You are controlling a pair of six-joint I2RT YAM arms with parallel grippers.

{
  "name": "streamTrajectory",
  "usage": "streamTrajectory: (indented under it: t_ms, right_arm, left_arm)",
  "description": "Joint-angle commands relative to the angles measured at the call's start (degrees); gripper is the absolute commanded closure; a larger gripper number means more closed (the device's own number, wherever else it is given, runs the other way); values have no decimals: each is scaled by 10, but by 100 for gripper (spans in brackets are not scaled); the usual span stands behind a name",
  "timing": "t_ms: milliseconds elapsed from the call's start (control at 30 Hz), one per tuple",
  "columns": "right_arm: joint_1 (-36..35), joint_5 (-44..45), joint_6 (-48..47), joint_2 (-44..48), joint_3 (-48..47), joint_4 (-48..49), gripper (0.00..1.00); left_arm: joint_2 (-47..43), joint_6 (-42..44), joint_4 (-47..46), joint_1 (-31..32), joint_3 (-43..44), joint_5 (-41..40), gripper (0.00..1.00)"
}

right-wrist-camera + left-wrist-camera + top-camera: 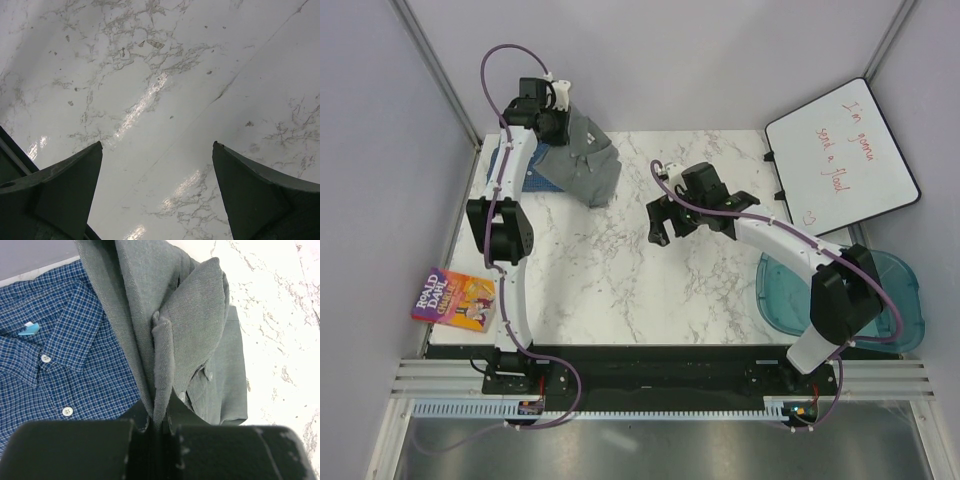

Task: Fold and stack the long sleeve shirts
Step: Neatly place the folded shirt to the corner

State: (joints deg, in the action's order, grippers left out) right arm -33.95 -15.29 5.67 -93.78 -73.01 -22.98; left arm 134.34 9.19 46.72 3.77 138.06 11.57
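The folded mid-grey shirt (582, 160) hangs from my left gripper (560, 110) at the table's far left corner, its lower part resting on the marble. In the left wrist view my left gripper (159, 426) is shut on the grey shirt's collar edge (162, 345). The blue checked shirt (55, 365) lies folded beneath and left of it, collar up; it shows in the top view (535, 178) as a blue strip behind my left arm. My right gripper (660, 222) is open and empty over bare marble at mid-table, its fingertips (95, 150) wide apart.
A colourful paperback book (453, 299) lies at the table's left edge. A whiteboard (840, 160) leans at the far right. A teal plastic tub (885, 300) sits at the table's right edge. White marble table (620, 280) lies between my arms.
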Motion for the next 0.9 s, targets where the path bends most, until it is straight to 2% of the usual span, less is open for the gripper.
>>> streamTrajectory:
  t_ms: [0, 367, 867]
  right_arm:
    - [1, -5, -7, 28, 7, 2, 2]
    - [3, 3, -18, 35, 11, -8, 2]
    - [5, 3, -18, 30, 2, -19, 2]
  left_arm:
    - [-56, 34, -24, -2, 26, -20, 98]
    - [-87, 22, -35, -1, 28, -53, 98]
    - [-118, 6, -38, -1, 22, -37, 98]
